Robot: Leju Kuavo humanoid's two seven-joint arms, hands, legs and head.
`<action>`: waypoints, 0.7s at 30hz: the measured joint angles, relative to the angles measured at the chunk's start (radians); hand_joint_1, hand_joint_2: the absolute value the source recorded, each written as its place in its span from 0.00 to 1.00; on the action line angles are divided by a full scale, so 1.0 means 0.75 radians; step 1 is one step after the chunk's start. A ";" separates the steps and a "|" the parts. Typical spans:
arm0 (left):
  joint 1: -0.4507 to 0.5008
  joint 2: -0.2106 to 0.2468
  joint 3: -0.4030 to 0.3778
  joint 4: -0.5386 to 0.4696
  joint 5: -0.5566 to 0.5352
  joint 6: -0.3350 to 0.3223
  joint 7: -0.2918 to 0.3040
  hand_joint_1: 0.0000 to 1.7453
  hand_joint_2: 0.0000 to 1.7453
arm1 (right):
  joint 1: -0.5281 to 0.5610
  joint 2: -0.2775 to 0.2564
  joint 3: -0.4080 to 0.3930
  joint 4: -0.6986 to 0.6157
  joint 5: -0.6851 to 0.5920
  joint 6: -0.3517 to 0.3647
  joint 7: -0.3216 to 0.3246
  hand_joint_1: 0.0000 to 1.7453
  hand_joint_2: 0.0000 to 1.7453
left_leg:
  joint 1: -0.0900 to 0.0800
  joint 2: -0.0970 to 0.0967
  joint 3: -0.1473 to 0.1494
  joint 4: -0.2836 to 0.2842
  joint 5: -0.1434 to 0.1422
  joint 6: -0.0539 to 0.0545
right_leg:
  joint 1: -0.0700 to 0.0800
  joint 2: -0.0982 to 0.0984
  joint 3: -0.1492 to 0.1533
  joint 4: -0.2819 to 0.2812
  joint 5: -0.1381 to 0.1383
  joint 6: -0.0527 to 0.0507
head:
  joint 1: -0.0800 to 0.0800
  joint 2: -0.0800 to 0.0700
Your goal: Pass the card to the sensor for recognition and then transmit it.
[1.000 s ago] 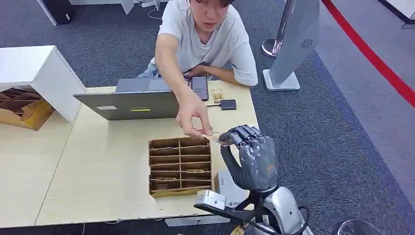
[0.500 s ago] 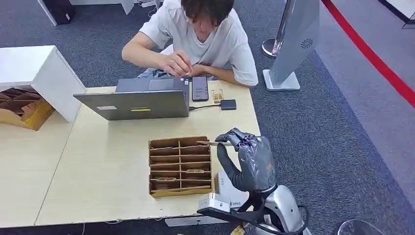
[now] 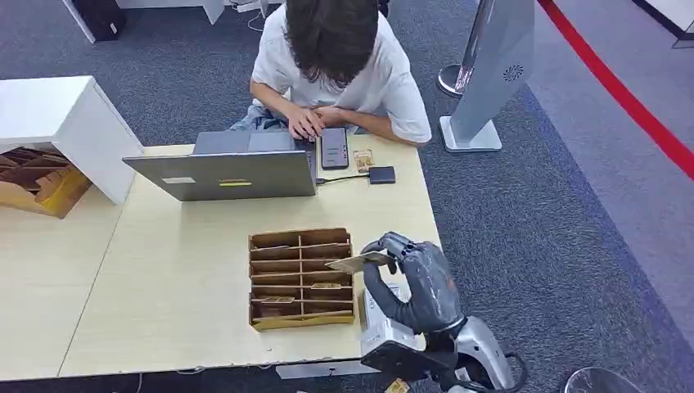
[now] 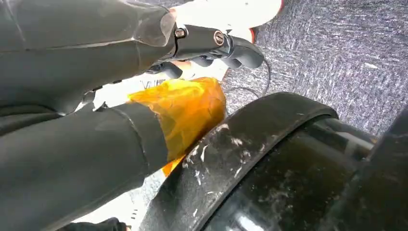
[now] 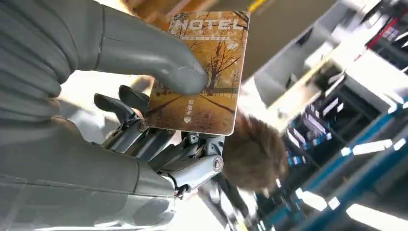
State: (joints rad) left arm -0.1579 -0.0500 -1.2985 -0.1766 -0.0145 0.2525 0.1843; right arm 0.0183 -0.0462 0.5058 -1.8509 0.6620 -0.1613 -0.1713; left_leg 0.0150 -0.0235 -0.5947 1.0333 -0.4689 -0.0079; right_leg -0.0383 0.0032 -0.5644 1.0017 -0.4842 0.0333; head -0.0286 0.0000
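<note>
Since the earlier frames, the right hand (image 3: 413, 282) has drawn back toward the robot and dropped lower, and the person (image 3: 335, 57) has pulled their arm away and now bends over the phone (image 3: 334, 147) at the far edge of the table (image 3: 164, 270).

Hotel key card (image 5: 202, 72): pinched in the right hand between the thumb, pressed on its printed face, and the darker fingers (image 5: 125, 103) behind it. In the head view the card (image 3: 358, 263) lies nearly flat, with its long axis running from the fingertips out to the hand's left, over the right edge of the cardboard divider tray (image 3: 301, 278).

Sensor: the white box, just right of the tray, is the likely reader; this is a judgement. It lies below the hand, close by, at the right side of the tray. The coming move calls for a short move down with the card's free end leading.

Left hand (image 4: 96, 106): seen close at its wrist camera; it is released. The right hand is the one nearer the sensor.
</note>
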 joint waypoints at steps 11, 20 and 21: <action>0.002 -0.001 0.000 0.001 0.008 0.010 0.001 0.00 0.00 | 0.079 0.000 -0.101 -0.017 -0.140 0.066 -0.009 1.00 1.00 | 0.000 0.000 0.000 0.000 0.000 0.000 | 0.000 0.000 0.000 0.000 0.000 0.000 | -0.001 0.000; 0.016 0.002 0.000 0.001 0.013 0.038 -0.002 0.00 0.00 | 0.153 0.000 -0.184 -0.003 -0.375 0.183 0.046 1.00 1.00 | 0.000 0.000 0.000 0.000 0.000 0.000 | 0.000 0.000 0.000 0.000 0.000 0.000 | 0.000 0.000; 0.017 0.002 0.000 0.001 0.013 0.039 -0.002 0.00 0.00 | 0.159 0.000 -0.191 0.003 -0.387 0.186 0.048 1.00 1.00 | 0.000 0.000 0.000 0.000 0.000 0.000 | 0.000 0.000 0.000 0.000 0.000 0.000 | -0.001 0.000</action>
State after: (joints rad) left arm -0.1455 -0.0484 -1.2985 -0.1762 -0.0050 0.2815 0.1831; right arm 0.1376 -0.0462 0.3624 -1.8491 0.3720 -0.0221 -0.1354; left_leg 0.0149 -0.0234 -0.5949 1.0332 -0.4691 -0.0077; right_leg -0.0383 0.0033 -0.5644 1.0017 -0.4844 0.0335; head -0.0290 0.0000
